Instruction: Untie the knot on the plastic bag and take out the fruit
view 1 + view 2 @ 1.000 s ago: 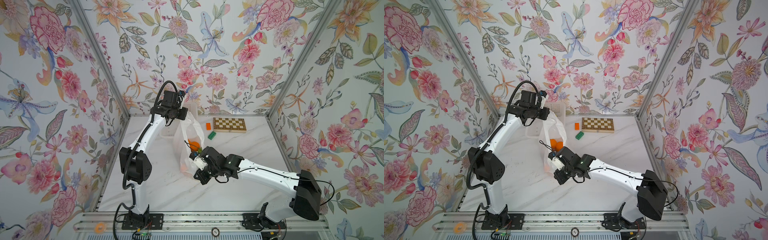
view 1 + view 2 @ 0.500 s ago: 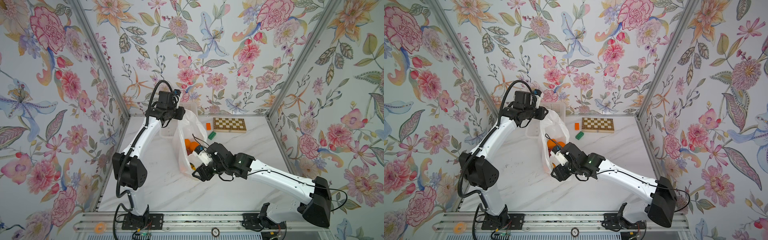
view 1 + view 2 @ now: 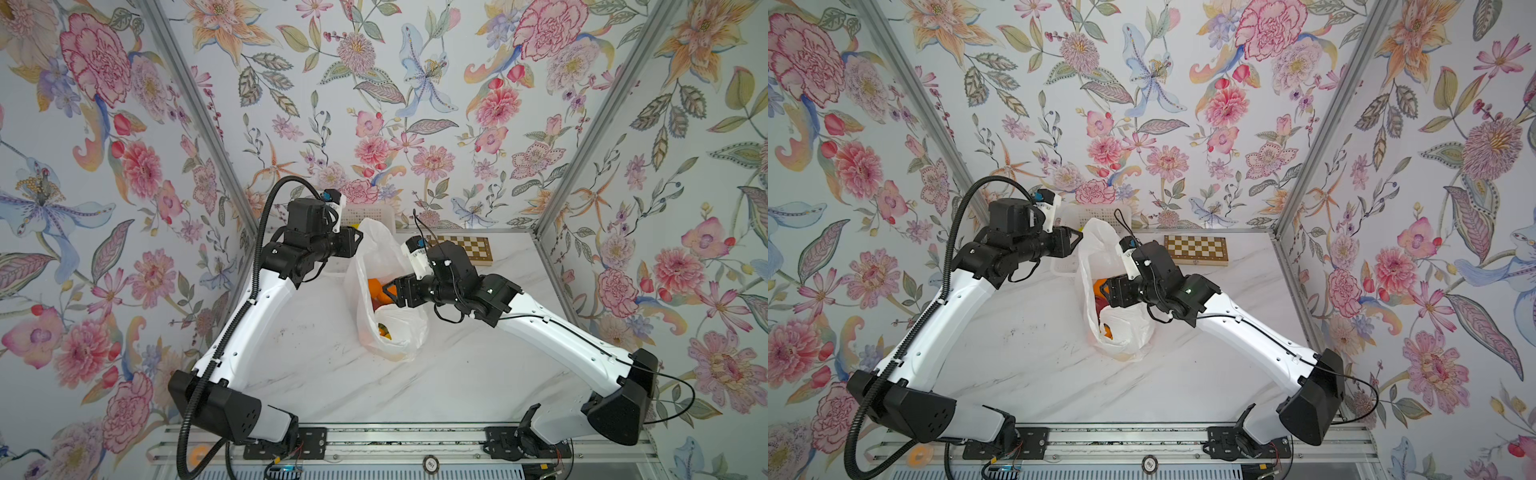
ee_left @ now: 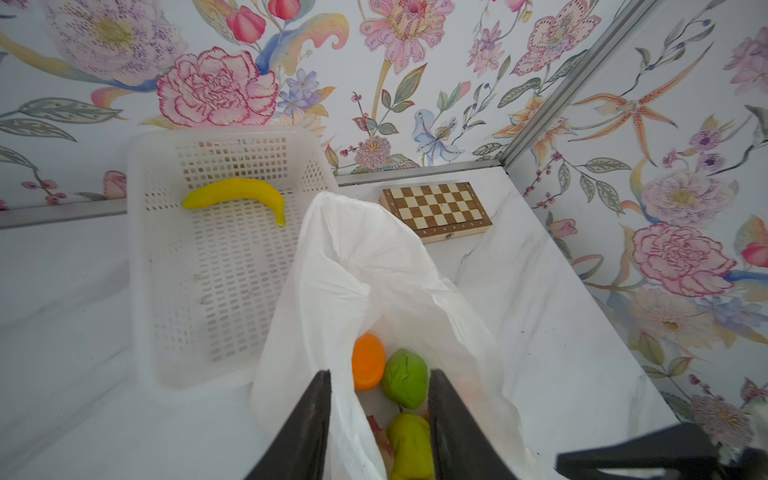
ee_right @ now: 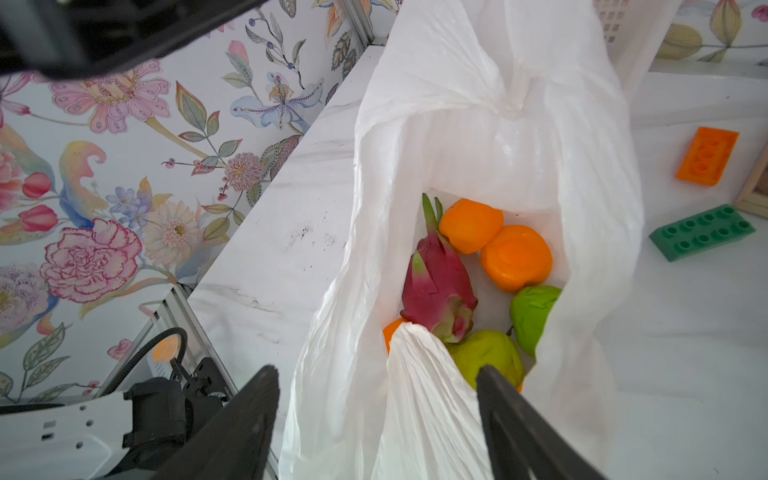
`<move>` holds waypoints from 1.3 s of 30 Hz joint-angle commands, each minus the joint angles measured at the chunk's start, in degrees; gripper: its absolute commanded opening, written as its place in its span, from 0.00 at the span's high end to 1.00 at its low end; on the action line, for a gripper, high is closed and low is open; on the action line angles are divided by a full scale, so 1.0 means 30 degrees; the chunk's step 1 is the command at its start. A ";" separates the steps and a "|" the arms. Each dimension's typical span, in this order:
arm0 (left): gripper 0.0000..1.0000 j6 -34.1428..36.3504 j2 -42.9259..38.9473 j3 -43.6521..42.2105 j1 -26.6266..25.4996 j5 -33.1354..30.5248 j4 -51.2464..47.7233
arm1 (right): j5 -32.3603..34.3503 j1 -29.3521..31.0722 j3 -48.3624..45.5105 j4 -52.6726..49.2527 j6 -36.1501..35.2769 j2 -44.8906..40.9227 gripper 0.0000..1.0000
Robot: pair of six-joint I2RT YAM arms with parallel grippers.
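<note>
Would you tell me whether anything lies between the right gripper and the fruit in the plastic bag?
Yes. The plastic bag gapes open, but a bunched fold of its own film rises between the open right gripper and the fruit, hiding part of the pile; the dragon fruit beyond lies uncovered.

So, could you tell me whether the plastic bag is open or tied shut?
Open: the plastic bag gapes wide at the top, and the dragon fruit and oranges lie visible inside.
</note>
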 commanded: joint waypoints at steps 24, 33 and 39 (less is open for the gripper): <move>0.49 0.0977 -0.1297 -1.0094 -0.2411 -0.3112 -0.3977 | 0.0076 0.2510 -0.5165 -0.8209 0.1182 0.0364 0.34; 0.46 0.0690 -0.2483 -1.0173 -0.3241 -0.2864 -0.4400 | 0.0075 0.2810 -0.3884 -0.8901 0.1294 0.1098 0.31; 0.41 0.0034 -0.3718 -0.8913 -0.3247 -0.2954 -0.4464 | 0.0202 0.2788 -0.1316 -0.8930 0.2253 0.1340 0.30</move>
